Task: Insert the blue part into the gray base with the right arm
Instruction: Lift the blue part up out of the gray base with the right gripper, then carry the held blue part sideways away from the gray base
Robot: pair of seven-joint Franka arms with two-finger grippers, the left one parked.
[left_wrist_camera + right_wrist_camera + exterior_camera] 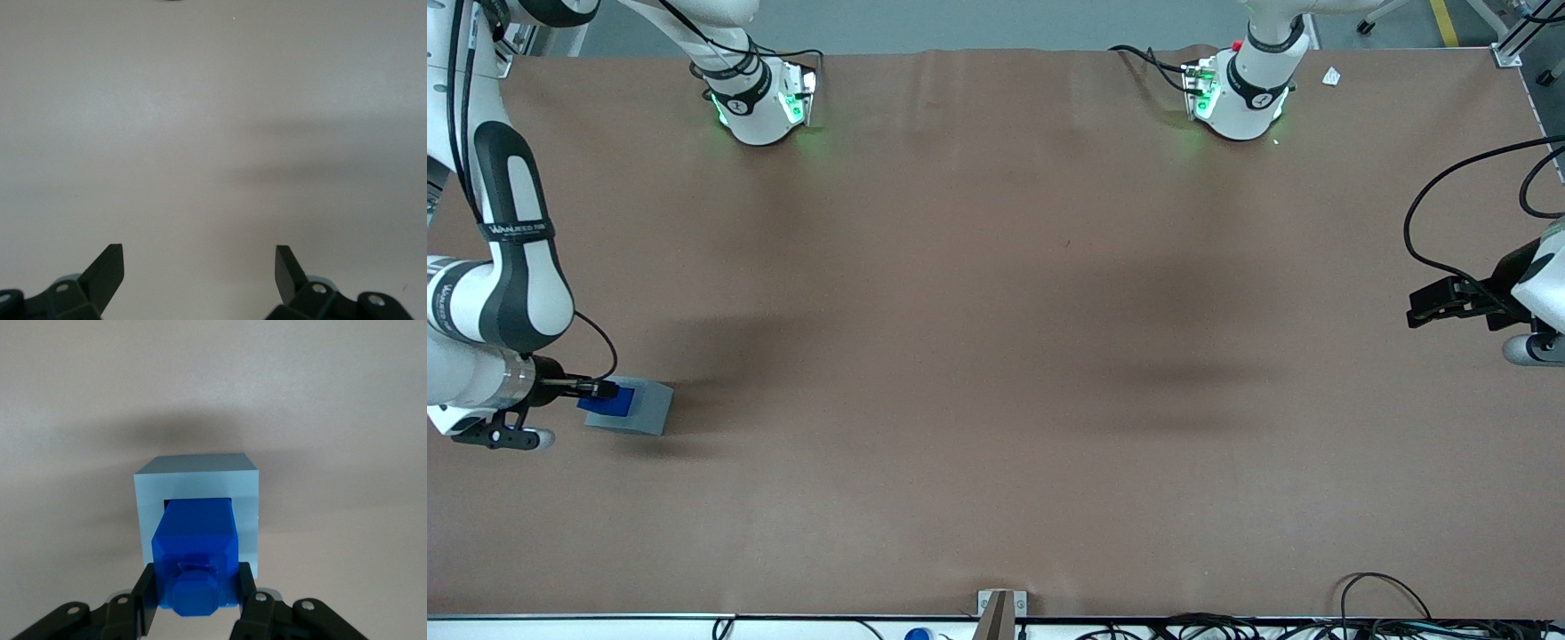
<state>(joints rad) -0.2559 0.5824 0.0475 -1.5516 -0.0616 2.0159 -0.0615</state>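
Gripper point(197, 600) jaws pinching blue part point(197, 550) by its sides, its end entering gray base point(197, 477) socket, on desk point(996, 356).

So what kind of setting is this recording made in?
Most likely a robotics lab or industrial test cell: two arm bases bolted to a brown-covered table, loose cables along its edge, a painted floor around it. The right arm has its gripper shut on the blue part over the gray base.
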